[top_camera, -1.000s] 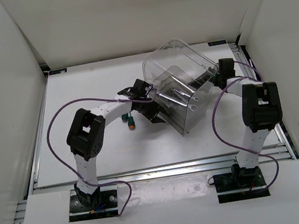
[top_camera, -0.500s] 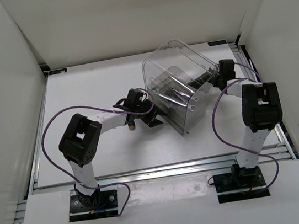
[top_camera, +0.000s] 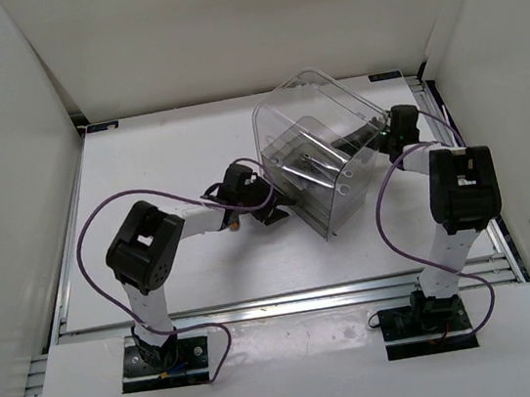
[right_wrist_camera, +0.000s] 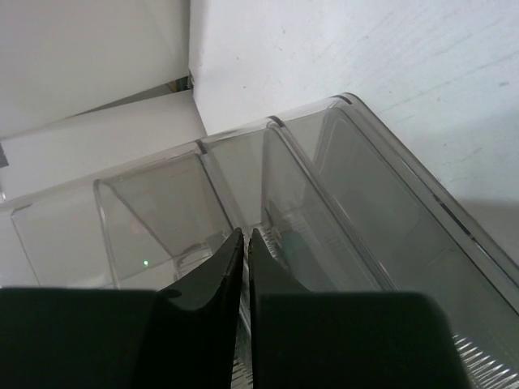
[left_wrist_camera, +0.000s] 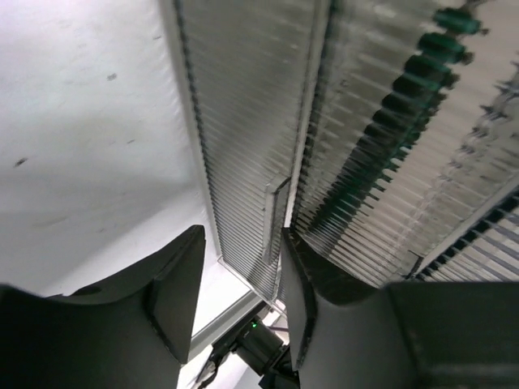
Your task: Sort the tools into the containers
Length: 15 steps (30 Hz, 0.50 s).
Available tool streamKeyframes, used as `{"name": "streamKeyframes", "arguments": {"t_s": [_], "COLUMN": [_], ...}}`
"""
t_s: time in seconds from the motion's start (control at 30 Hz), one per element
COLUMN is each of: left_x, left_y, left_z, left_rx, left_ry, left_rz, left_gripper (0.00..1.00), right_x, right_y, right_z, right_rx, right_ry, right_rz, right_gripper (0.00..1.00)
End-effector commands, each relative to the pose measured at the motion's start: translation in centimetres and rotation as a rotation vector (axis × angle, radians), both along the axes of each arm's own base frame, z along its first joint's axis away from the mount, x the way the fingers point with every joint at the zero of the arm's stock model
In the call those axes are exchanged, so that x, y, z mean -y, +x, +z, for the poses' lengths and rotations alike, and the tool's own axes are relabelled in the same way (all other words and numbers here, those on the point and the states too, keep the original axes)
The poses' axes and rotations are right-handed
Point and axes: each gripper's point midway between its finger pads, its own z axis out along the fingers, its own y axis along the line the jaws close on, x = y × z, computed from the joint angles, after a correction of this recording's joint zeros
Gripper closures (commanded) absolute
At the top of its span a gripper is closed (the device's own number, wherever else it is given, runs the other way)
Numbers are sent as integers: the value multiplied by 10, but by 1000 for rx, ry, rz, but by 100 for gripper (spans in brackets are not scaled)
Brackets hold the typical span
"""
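Note:
The clear container (top_camera: 318, 122) lies tilted at the middle right of the table. Two silver wrenches (top_camera: 312, 167) rest inside it. My left gripper (top_camera: 270, 201) is at its lower left corner. In the left wrist view it stands open (left_wrist_camera: 242, 292) with the edge of the bin's ribbed wall (left_wrist_camera: 243, 121) between the fingers. Dark green pliers (left_wrist_camera: 405, 89) show through the ribs. My right gripper (top_camera: 381, 135) reaches in from the right. In the right wrist view it is shut (right_wrist_camera: 246, 235) on a thin clear wall of the container (right_wrist_camera: 357, 211). A screwdriver tip (top_camera: 232, 225) peeks out under the left forearm.
White walls enclose the table on the left, back and right. An aluminium rail (top_camera: 289, 302) runs along the near edge in front of the arm bases. Purple cables loop off both arms.
The left jaws have opened. The left elbow has swung down and left, so the forearm now covers most of the screwdrivers. The right arm and the bin have barely moved.

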Motion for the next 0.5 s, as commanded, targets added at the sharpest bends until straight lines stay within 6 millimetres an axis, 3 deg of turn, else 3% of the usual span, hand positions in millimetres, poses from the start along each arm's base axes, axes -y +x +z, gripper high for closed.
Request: {"name": "streamKeyframes", "arguments": {"t_s": [0.0,0.17,0.23,0.47], "left_x": [16,29,33,41], "left_y": [38,54,61,87], "left_z": [34,42,32,34], "left_rx": [184,204,186,190], "left_ry": [-100,-176,-171,-205], "left_rz": [65,95,97,120], "left_gripper": [48,53,55,63], "right_x": [-8,-1,3,14], "right_y": [-13,-14,-17,-21], "right_z": [25,22,17,6], "right_rx": [61,43,19,-6], "right_ry": [68,68,65,60], "right_rz": [94,84,79,62], "right_gripper": [91,91,91,91]}}
